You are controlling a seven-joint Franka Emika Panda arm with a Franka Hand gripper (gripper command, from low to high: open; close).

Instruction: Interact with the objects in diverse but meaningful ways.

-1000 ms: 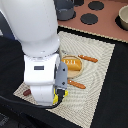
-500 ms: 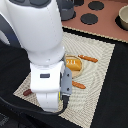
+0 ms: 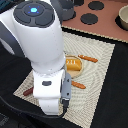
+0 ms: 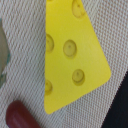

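while the arm [image 3: 42, 55] hangs low over the woven mat [image 3: 100, 65], the cheese wedge [image 4: 70, 52] lies flat right beneath the wrist camera, long axis running toward its narrow tip, sausage [image 4: 22, 116] just beside its wide end; fingers out of shot, so opening: can't tell.

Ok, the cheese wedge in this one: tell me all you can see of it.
The cheese wedge is bright yellow and looks like smooth plastic, with round dimples pressed into its face. It lies flat on the woven beige placemat. A reddish-brown sausage end lies close to one corner; contact is unclear. It shows only in the wrist view.
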